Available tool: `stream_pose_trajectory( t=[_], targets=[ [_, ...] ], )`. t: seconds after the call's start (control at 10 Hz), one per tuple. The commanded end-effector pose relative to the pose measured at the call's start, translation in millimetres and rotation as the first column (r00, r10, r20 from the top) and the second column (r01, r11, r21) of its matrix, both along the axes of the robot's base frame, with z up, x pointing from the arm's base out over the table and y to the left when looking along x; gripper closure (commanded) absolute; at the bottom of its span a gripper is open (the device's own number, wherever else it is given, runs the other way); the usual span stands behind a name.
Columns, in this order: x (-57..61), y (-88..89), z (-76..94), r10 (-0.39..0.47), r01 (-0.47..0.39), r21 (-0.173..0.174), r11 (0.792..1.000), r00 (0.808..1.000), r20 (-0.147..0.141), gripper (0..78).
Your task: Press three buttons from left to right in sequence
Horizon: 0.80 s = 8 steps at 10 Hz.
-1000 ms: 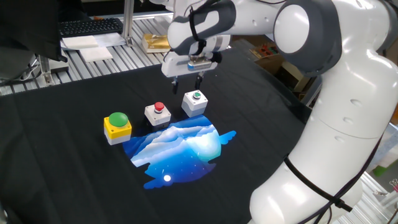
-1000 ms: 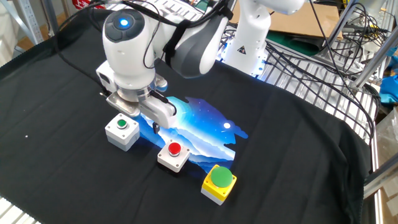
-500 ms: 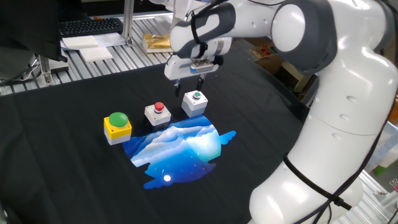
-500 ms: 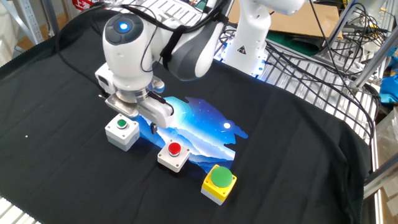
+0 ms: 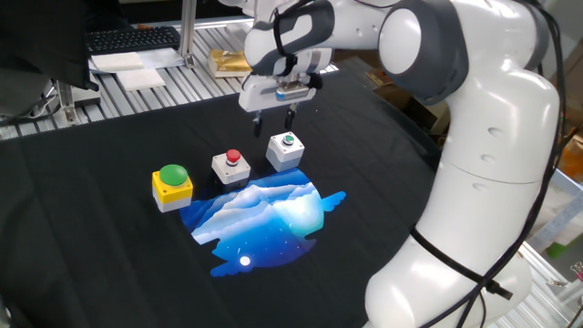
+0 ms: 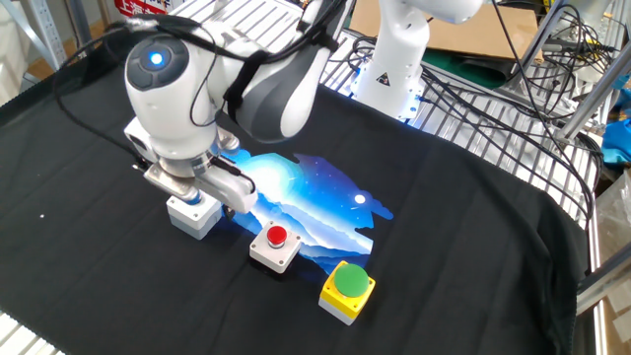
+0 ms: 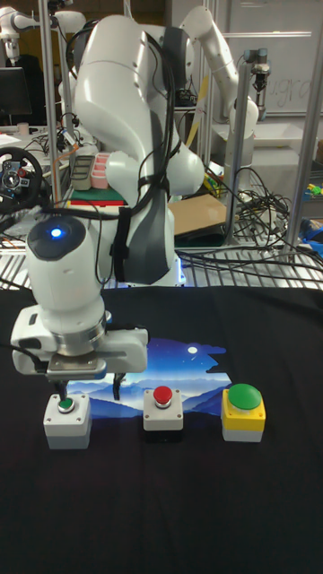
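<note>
One fixed view: gripper (image 5: pixel 273 117), fingers apart and empty, hangs just behind the small green button (image 5: pixel 289 140). Other fixed view: wrist hides that button; red button (image 6: pixel 277 237) and big green button (image 6: pixel 348 279) exposed. Tall fixed view: one finger over the small green button, the other right of its box. Judged step: third press; next, centre and descend.

From my remote station I log:

- Button boxes on the cloth: three. One yellow box (image 5: pixel 172 188) with a large green dome; one white box (image 5: pixel 230 165) with a small red button; one white box (image 5: pixel 286 149) with a small green button.
- Green buttons: two. Red buttons: one.
- Blue printed mat (image 5: pixel 264 217): one.
- Black cloth (image 5: pixel 109 264): one.
- Arm over the boxes: one, with one gripper (image 5: pixel 274 117).
- Keyboard (image 5: pixel 133 38): one.
</note>
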State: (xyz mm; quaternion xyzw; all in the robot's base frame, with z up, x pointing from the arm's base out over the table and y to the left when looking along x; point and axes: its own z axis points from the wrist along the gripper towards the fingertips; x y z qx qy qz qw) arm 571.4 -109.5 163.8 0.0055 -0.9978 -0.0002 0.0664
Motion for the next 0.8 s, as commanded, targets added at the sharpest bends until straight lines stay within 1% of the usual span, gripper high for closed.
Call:
stream_pose_trajectory(
  t=[0.1,0.2,0.4,0.6,0.8],
  targets=[
    [-1.4,-0.7,-7.6,-0.008,0.008,0.0,1.0,1.0,0.001,0.1],
    [-1.9,-1.3,-7.8,-0.008,0.008,0.0,1.0,1.0,-0.001,0.1],
    [-8.8,-7.4,-11.0,-0.005,0.005,0.0,1.0,1.0,0.0,0.1],
    [-11.9,-7.3,-13.4,-0.013,0.013,-0.001,1.0,1.0,0.001,0.1],
    [-15.6,-5.3,-16.9,-0.013,0.013,0.003,1.0,0.999,0.029,0.1]
  ],
)
